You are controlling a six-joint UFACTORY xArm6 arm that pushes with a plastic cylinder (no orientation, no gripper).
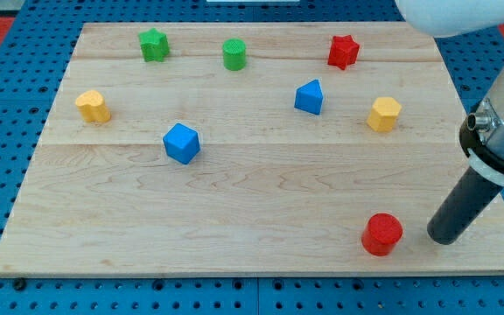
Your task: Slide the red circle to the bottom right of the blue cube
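Where the counter point(261, 188) nears the view's bottom right: red circle point(381, 234), short upright cylinder, flat round top, glossy red, intact. Just beside it on the view's right, apart by a narrow gap: my tip point(445, 238), end of dark rod. No fingers fitted, so nothing grasped. Blue cube point(181, 143) well apart, toward the view's left. Also listed: blue wedge-like block point(309, 97), red star point(343, 51), yellow hexagon point(383, 114).

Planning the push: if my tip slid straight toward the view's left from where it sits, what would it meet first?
Probably the red circle: it lies just left of my tip, at about the same height in the view, with a small gap between. Nothing else shows in that line.
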